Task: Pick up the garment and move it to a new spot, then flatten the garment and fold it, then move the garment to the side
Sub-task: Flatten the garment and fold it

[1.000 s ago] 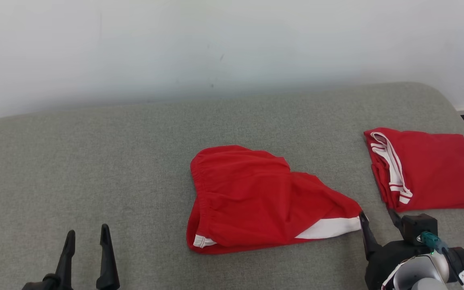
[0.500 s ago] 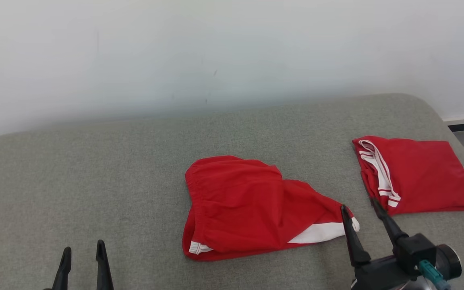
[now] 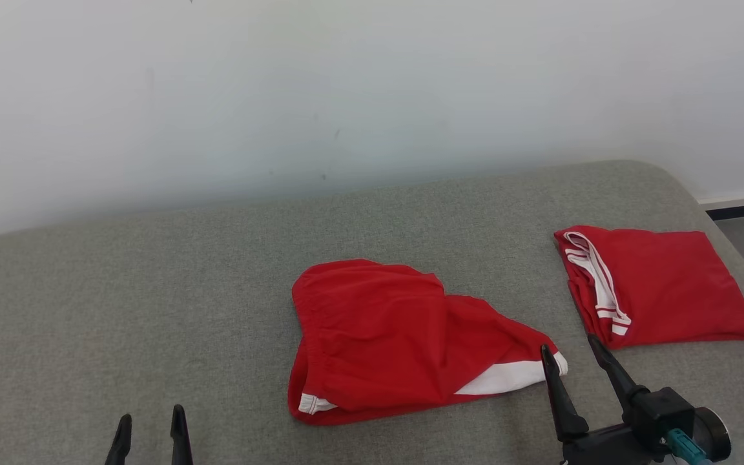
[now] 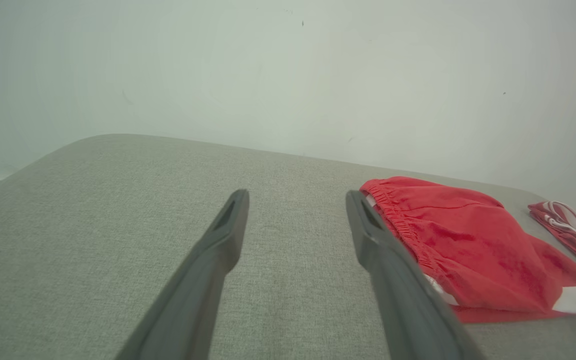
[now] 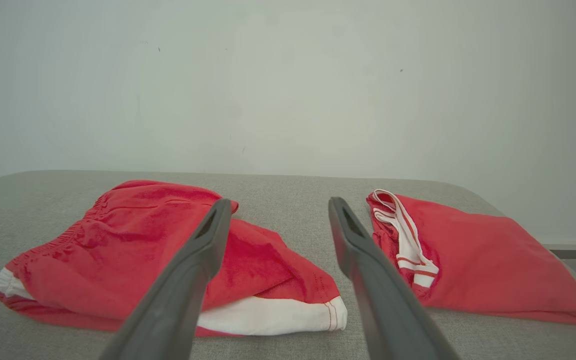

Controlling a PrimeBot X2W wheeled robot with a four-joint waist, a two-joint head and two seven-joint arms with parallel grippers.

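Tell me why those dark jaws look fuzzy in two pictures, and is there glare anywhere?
Left wrist view: the jaws are close to the lens and blurred, the grey surface beyond sharper. Right wrist view: jaws blurred likewise, crumpled shorts and folded shorts clear. Head view: soft even light, faint shadows, no glare.

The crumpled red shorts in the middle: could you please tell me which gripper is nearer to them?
Right. The right gripper stands just beside the crumpled red shorts' white-trimmed right corner; the left gripper is well off to their left.
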